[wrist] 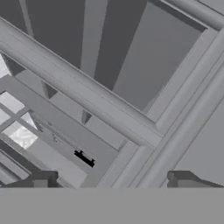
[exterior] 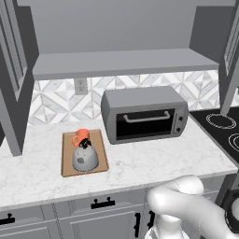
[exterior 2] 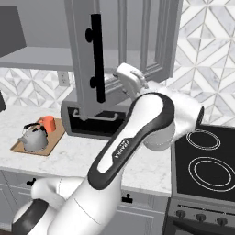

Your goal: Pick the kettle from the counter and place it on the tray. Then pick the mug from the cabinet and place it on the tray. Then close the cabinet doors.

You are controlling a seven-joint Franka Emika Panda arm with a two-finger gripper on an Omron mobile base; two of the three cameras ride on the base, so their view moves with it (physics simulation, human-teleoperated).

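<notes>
Nearest me, my gripper (wrist: pixel 109 181) spreads wide and empty against the right cabinet door (exterior 2: pixel 87 59); kettle (exterior: pixel 85 158) and mug (exterior: pixel 81 136) sit on the tray (exterior: pixel 100 154), so I'd push flat and steadily.

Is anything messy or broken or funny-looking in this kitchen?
Nothing is spilled or broken. The kettle and the orange mug stand upright on the tray. The one thing not tidy yet: the cabinet doors hang open over the counter.
</notes>
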